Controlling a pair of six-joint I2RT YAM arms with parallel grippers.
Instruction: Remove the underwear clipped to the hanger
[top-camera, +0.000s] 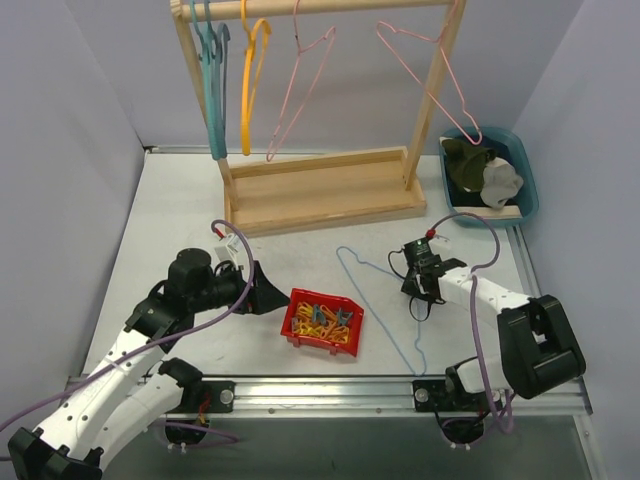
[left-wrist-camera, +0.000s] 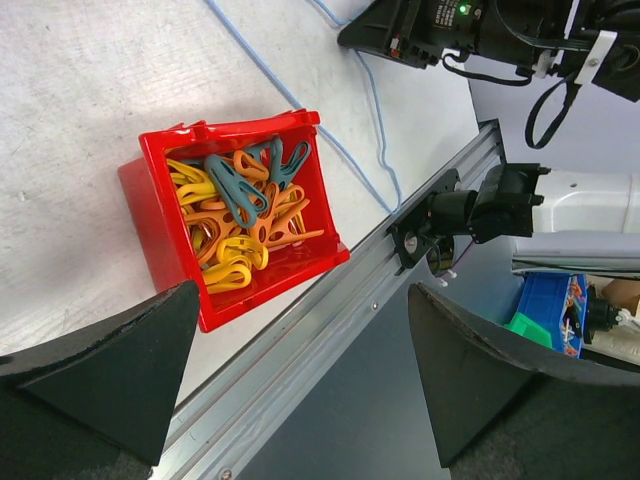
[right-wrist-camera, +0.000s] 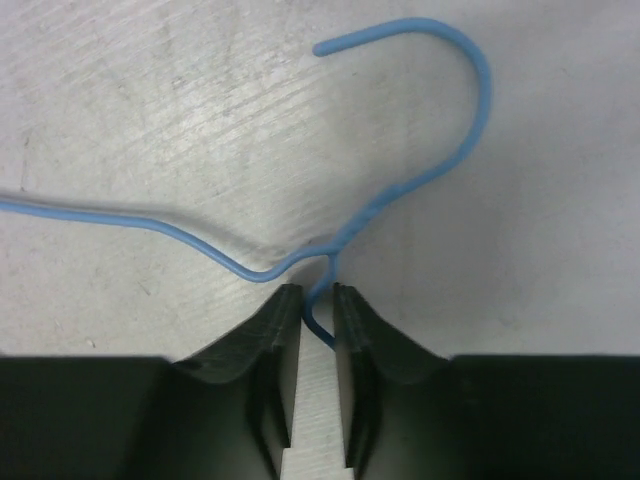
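A bare blue wire hanger (top-camera: 385, 300) lies flat on the table; nothing is clipped to it. My right gripper (top-camera: 410, 285) is low over it. In the right wrist view the jaws are nearly closed (right-wrist-camera: 318, 300) with the hanger's neck (right-wrist-camera: 325, 270) between them, and the hook (right-wrist-camera: 470, 110) curls beyond. Dark olive briefs (top-camera: 462, 165) and grey-beige briefs (top-camera: 500, 180) lie in a blue basin (top-camera: 528, 185) at the back right. The navy briefs are hidden. My left gripper (top-camera: 270, 293) is open and empty (left-wrist-camera: 303, 290), just left of a red bin (top-camera: 296, 318).
The red bin (left-wrist-camera: 150, 200) holds several yellow, orange and teal clips (left-wrist-camera: 240, 215). A wooden rack (top-camera: 320, 195) stands at the back, carrying teal (top-camera: 212, 80), yellow (top-camera: 250, 70) and pink (top-camera: 300, 90) hangers. A metal rail (top-camera: 330, 390) runs along the table's near edge.
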